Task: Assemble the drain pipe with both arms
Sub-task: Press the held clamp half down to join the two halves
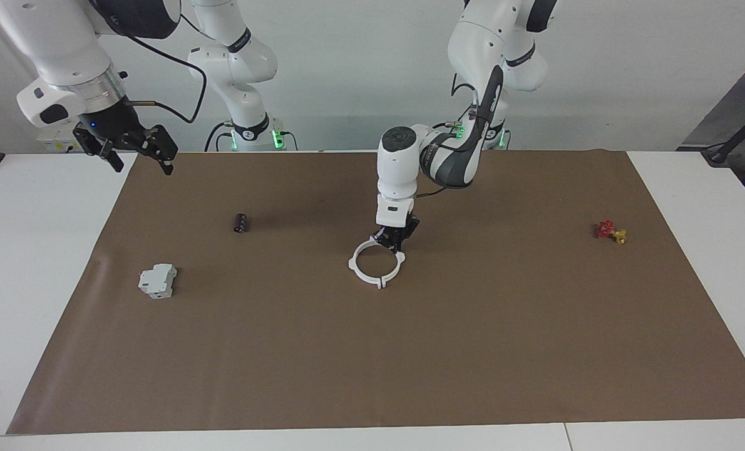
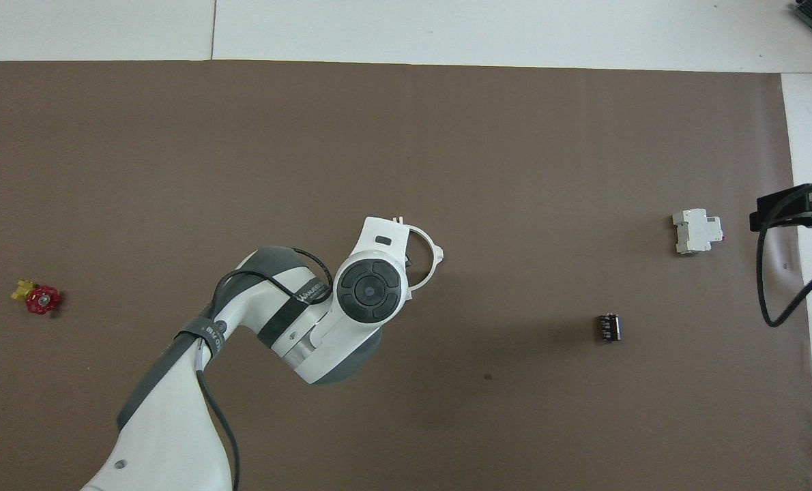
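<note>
Reaching down from the robots' end of the table, the left arm [image 1: 472,94] in the facing view sets the left gripper [image 1: 395,238] on the white ring [image 1: 377,264] in the middle of the brown mat [image 1: 372,351]. The gripper's black fingertips meet the part of the ring's rim that is nearest the robots, and the rest of the ring lies flat on the mat, farther from the robots than the gripper. The ring looks closed, with small tabs sticking out at its edge. Whether the jaws are clamped on the rim or merely resting at it cannot be told from here. The right gripper [image 1: 139,149] hangs high over the mat's side edge at the right arm's end, its jaws clearly apart and holding nothing; that arm waits. A small black cylinder [image 1: 241,222] and a grey-white block [image 1: 158,280] lie toward the right arm's end, well apart from the ring. A small red and yellow valve [image 1: 610,232] lies toward the left arm's end.

In the overhead view, the left arm's wrist covers the gripper and about half of the ring [image 2: 432,262], so the jaws are hidden. The ring's uncovered arc curves out beside the wrist. The right gripper [image 2: 795,208] shows at the edge, near the block [image 2: 697,231]. The cylinder [image 2: 609,327] lies nearer the robots than the block, and the valve [image 2: 37,298] sits near the mat's edge at the left arm's end.
</note>
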